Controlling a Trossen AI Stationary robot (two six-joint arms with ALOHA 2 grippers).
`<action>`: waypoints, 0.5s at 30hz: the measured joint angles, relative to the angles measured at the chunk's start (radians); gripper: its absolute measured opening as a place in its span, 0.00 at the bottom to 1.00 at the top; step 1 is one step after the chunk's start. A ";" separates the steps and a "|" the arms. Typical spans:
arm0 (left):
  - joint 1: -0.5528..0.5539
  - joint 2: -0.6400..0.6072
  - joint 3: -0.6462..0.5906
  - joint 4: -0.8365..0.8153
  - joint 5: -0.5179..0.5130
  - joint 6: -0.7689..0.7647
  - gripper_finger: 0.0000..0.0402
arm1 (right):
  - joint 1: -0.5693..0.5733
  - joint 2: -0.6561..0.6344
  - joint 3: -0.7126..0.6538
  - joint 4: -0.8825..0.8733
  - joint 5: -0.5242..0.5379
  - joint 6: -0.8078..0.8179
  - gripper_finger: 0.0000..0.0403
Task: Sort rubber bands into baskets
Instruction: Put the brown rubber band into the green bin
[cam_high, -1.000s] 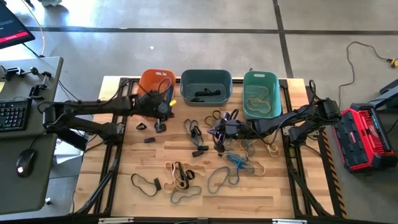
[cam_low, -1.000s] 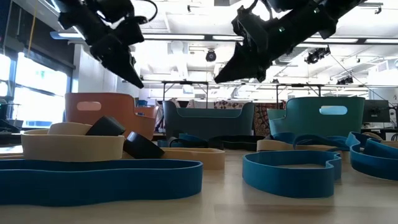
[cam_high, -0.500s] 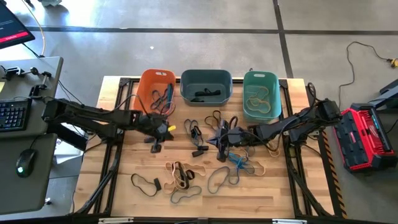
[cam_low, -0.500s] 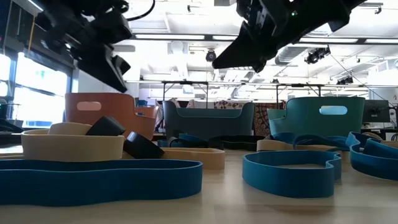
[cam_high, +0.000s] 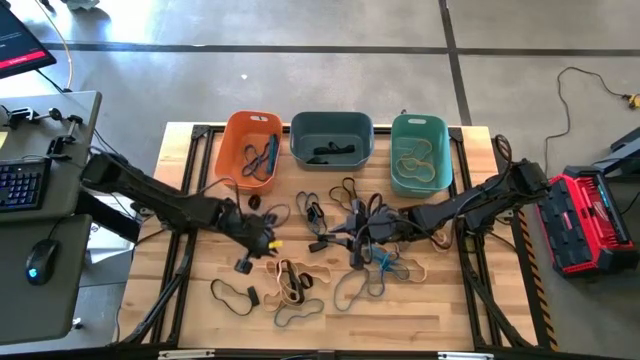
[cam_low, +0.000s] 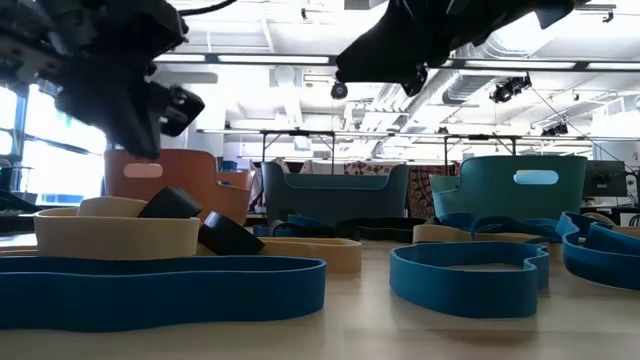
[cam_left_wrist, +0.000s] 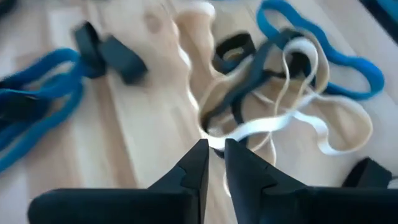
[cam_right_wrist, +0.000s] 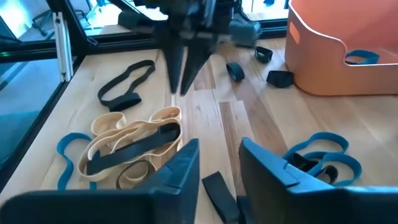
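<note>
Three baskets stand in a row at the table's far side: orange (cam_high: 240, 135) with blue bands, slate (cam_high: 332, 128) with dark bands, teal (cam_high: 420, 180) with tan bands. Loose rubber bands (cam_high: 345, 235) in blue, dark and tan lie flat across the wood. My left gripper (cam_left_wrist: 216, 152) hangs just above a tangle of tan and dark bands (cam_left_wrist: 267, 106), its fingers a narrow gap apart with nothing between them. The right wrist view shows it (cam_right_wrist: 183, 62) pointing down over that tangle (cam_right_wrist: 134, 146). My right gripper (cam_right_wrist: 219, 158) is open and empty above the middle pile (cam_high: 347, 232).
Wide blue bands (cam_low: 160, 290) and a tan band (cam_low: 115, 235) lie close to the near edge. More dark loops (cam_high: 235, 295) lie at the near left. A desk with a keyboard (cam_high: 22, 185) stands left of the table, a red case (cam_high: 590, 220) to its right.
My left gripper has swung from beside the orange basket toward the near edge, sinking and tipping down over the tan tangle. My right gripper has drifted slightly toward the near edge and risen. No band has visibly moved.
</note>
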 joint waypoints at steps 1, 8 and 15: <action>-0.005 0.020 0.000 0.017 -0.001 0.000 0.14 | -0.002 0.000 0.000 0.000 0.000 0.002 0.28; -0.014 0.125 0.000 0.090 -0.015 0.002 0.24 | -0.003 0.000 0.000 -0.001 0.001 0.003 0.33; -0.014 0.188 0.000 0.126 0.000 0.019 0.33 | -0.003 0.000 0.000 -0.005 0.001 0.002 0.33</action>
